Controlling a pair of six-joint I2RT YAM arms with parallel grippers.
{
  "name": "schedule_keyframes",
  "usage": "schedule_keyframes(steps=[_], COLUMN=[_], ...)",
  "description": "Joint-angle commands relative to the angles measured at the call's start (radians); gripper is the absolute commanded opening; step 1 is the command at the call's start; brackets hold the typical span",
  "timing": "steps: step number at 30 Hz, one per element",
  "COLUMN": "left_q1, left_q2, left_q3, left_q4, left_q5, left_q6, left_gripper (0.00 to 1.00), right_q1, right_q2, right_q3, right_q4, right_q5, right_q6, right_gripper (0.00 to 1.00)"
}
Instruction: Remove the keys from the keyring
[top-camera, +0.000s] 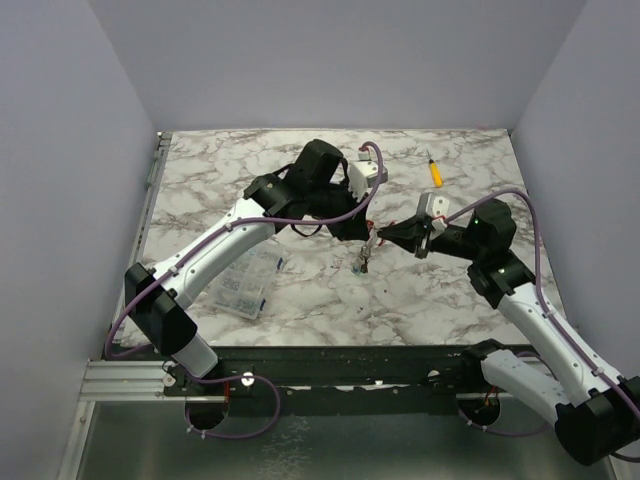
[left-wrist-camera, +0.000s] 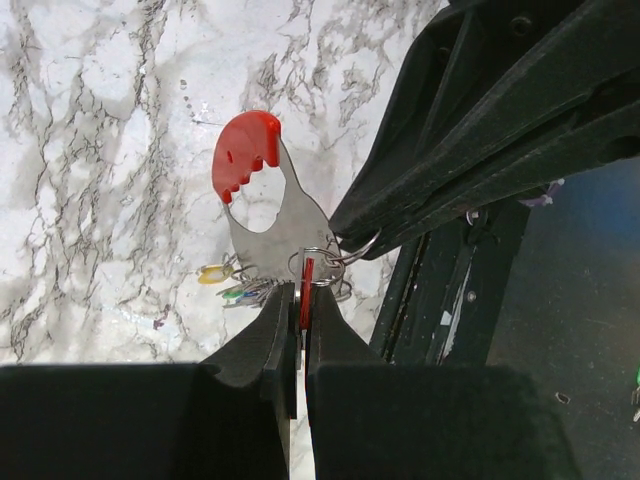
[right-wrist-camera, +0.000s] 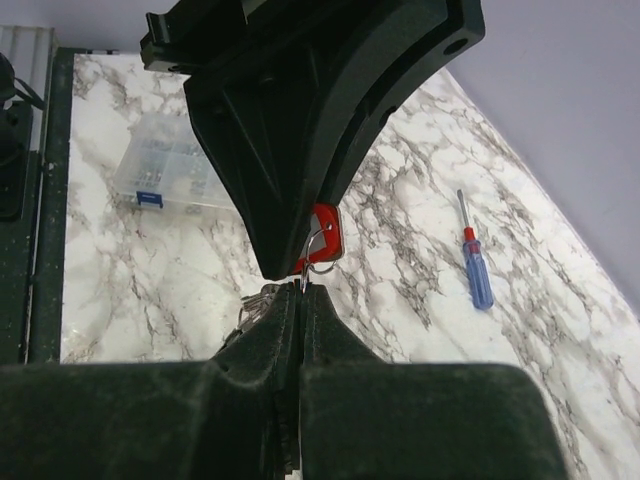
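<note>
pinching keyring w/ left claw & right claw (keys attached).

Red-and-grey keyring, yellow and green keys, marbled white table.

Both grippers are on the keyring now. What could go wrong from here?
1. Left gripper and right gripper pinch the keyring almost tip to tip; pulling apart could tear it from one grip.
2. The keys hang loose; a released one could drop onto the table.

One keyring, keys too bunched to count, one clear box, one screwdriver, one yellow-handled tool
</note>
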Motion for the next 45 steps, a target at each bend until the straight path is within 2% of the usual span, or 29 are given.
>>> schedule_keyframes(steps=[1,6,12,19,22,36,40,45], left_q1=[-0.001,-0.001,-0.006,-0.014,-0.017,-0.04,-0.041,-0.04], left_q2=[-0.039,-0.039,-0.04,-0.046,-0.049,-0.052,-0.048,-0.048], left_q3=[0.023,0.036,0.039,0.026,0.02,0.008,0.016,0.013], left_q4=[0.017,0.016,0.015,0.015,0.015,0.017,0.018,0.019], left_q5=[-0.019,0.006,0.004,-0.013,-0.015,-0.008,-0.013,-0.029], left_q6=[0.032,0.045,0.062,0.082,0.091,0.112,0.114,0.115], left_gripper=[0.0,0.0,0.0,0.0,0.0,0.0,0.0,0.0], right_q1=[0.004,0.004,0.004,0.004,0.004,0.006,0.007,0.007], right_q2=[0.018,0.041,0.074,0.099,0.108,0.177,0.178,0.174], right_q3=[0.024,0.019,0.042,0.113,0.141,0.252,0.256,0.257], right_q4=[-0.073,-0.082,-0.118,-0.183,-0.225,-0.406,-0.43,-0.453], right_q5=[-0.002,0.022,0.014,-0.017,-0.018,-0.109,-0.118,-0.108], right_q6=[-0.017,-0.018,-0.015,-0.023,-0.062,-0.316,-0.362,-0.395], right_gripper=[0.01,0.1,0.32,0.44,0.46,0.44,0.31,0.05])
